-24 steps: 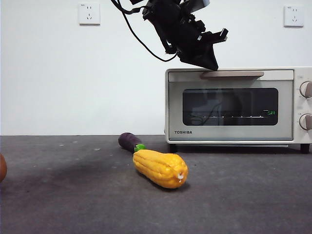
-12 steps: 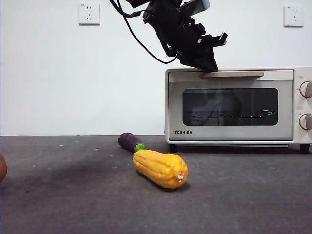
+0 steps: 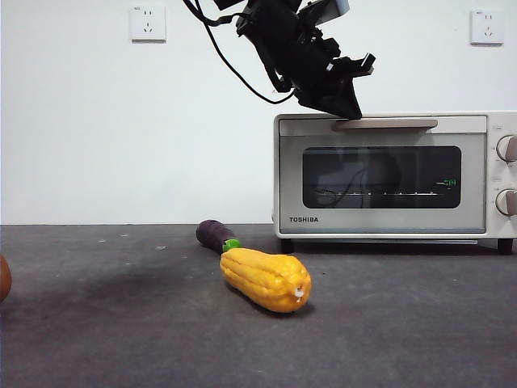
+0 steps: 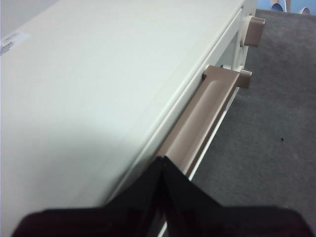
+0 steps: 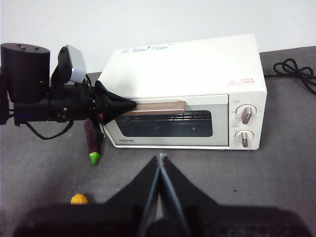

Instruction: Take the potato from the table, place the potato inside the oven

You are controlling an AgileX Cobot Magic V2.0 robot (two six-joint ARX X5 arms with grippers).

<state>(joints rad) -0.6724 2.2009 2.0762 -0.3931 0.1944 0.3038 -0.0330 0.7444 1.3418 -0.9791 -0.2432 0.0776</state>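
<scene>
The cream TOSHIBA oven point(image 3: 388, 174) stands at the back right with its glass door closed. My left gripper point(image 3: 354, 113) is shut, its pointed tip resting at the left end of the beige handle point(image 3: 386, 124). In the left wrist view the gripper point(image 4: 163, 161) touches the handle point(image 4: 202, 118) beside the oven top point(image 4: 98, 74). Only an orange-brown sliver of the potato point(image 3: 2, 279) shows, on the table point(image 3: 121, 331) at the far left edge. My right gripper point(image 5: 160, 158) is shut and empty, held high and back from the oven point(image 5: 197, 69).
A yellow corn cob point(image 3: 266, 279) lies in the middle of the table, with a dark purple eggplant point(image 3: 216, 235) just behind it. Two knobs point(image 3: 507, 174) sit on the oven's right side. A black cable point(image 5: 296, 69) lies to the right of the oven.
The left arm has shifted very slightly at the oven handle. The vegetables and the oven door have not moved.
</scene>
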